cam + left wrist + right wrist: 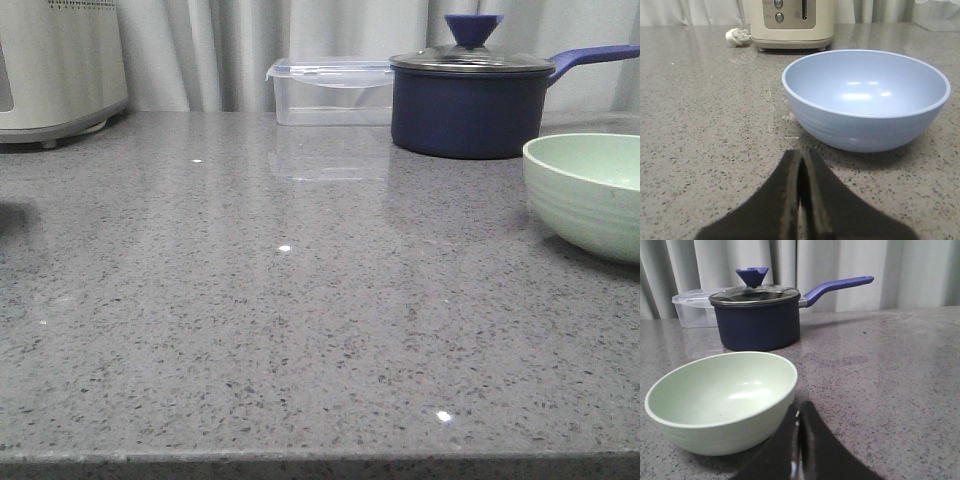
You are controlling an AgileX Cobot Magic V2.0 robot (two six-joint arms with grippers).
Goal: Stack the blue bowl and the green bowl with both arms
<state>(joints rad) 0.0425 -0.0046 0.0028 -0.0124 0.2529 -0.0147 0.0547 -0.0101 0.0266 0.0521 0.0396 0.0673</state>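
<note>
front view: green bowl point(590, 195) upright at 3 o'clock on grey surface point(300, 320), saucepan point(470, 100) at 1 o'clock behind it.
left wrist view: left gripper point(801, 165) pressed together, empty; blue bowl point(865, 97) upright just beyond.
right wrist view: right gripper point(799, 420) pressed together, empty, beside green bowl point(722, 400).

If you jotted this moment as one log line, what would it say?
stage: not started | blue bowl: upright, ungrasped | green bowl: upright, ungrasped | left gripper: shut | right gripper: shut | stacked: no

Green bowl point(590, 195) before saucepan point(470, 100) (right side).
</note>
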